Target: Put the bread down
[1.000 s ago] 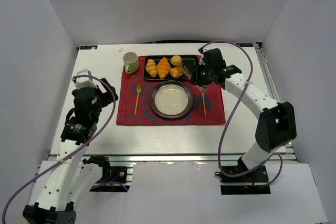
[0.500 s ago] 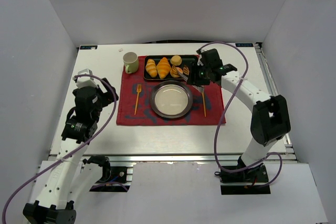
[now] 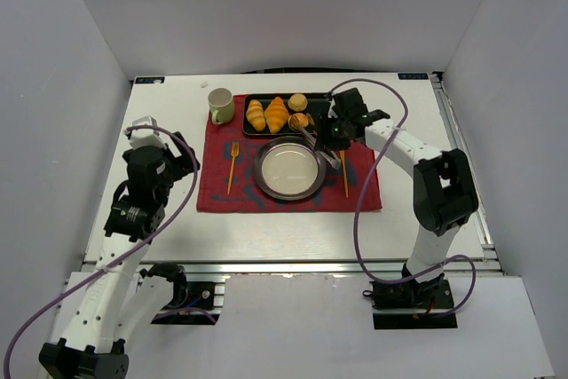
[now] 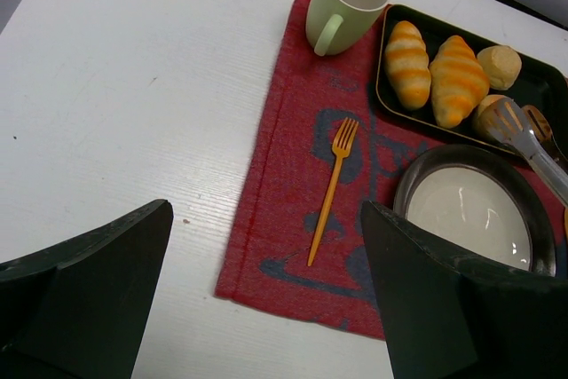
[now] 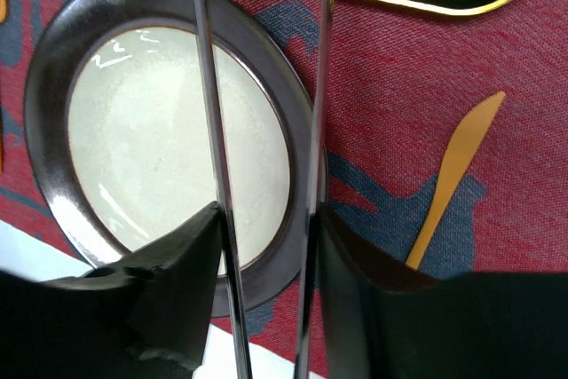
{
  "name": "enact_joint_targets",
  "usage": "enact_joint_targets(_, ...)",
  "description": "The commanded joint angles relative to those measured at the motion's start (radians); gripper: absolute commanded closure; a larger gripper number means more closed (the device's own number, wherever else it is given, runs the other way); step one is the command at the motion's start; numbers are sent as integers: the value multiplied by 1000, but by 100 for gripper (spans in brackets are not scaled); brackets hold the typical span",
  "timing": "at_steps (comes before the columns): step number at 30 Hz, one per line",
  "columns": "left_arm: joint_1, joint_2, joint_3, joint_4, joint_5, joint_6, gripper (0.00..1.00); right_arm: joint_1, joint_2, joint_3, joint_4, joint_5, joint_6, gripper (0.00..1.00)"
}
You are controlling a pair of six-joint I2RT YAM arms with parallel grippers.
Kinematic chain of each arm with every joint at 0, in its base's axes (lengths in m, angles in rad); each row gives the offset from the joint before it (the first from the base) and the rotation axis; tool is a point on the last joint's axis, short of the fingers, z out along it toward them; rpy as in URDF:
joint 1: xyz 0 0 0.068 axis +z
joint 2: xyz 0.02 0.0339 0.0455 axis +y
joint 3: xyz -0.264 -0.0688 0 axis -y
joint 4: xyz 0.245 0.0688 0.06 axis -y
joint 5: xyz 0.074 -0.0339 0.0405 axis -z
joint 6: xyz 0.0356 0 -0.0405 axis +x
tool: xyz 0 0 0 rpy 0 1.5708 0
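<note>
The bread (image 3: 298,121), a small golden-orange bun, sits in the black tray (image 3: 319,106) and also shows in the left wrist view (image 4: 488,114). My right gripper (image 3: 335,134) is shut on metal tongs (image 5: 209,86), whose two arms pass between my fingers (image 5: 177,264). The tong tips (image 4: 513,122) are on either side of the bun; whether they squeeze it I cannot tell. The grey-rimmed plate (image 3: 264,185) lies just in front of the tray, below the tongs (image 5: 49,130). My left gripper (image 4: 266,308) is open and empty over the white table left of the red mat.
Two croissants (image 3: 266,114) and a paler bun (image 3: 298,101) share the tray. A green mug (image 3: 221,106) stands at the mat's back left. An orange fork (image 3: 232,169) lies left of the plate and an orange knife (image 3: 345,175) right of it.
My right arm has moved lower over the tray's right end. The tong tips have moved from beside the golden bun to either side of it. The left arm has not moved.
</note>
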Motion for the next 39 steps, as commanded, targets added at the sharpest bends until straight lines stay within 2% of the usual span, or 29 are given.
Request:
enact_joint_targets(1,-4,3,14,-9,-13,13,2,-3,11,50,34,-18,-15,56)
enact_joint_targets(2,-4,3,14,-9,-11,13,2,-3,14,51,34,-18,-15,60)
enact_joint_targets(3,-3,6,15,-9,-13,13,2,-3,16,56,31,-15,-15,69)
enact_joint_targets(6,-4,6,15,-10,-11,13,2,-3,5,63,27,-15,-15,80)
enact_joint_targets(9,-4,6,15,-12,-10,12,2,-5,-23,73,25,-5,-12,85)
enact_joint_targets(16,-4,-1,14,-14,-3,5,2,-3,-116,140,-27,20,-15,85)
enact_joint_targets(20,-4,-4,15,-17,1,-1,2,-3,-214,117,-51,-34,-6,84)
enact_joint_targets(26,-4,-9,14,-17,9,-7,2,23,-381,-115,-59,-141,-5,82)
enact_joint_targets(31,-4,-9,18,-18,15,-8,2,80,-489,-291,-67,-114,-15,82)
enact_joint_targets(39,-4,-21,18,-20,20,-22,2,98,-521,-472,-7,-135,-24,82)
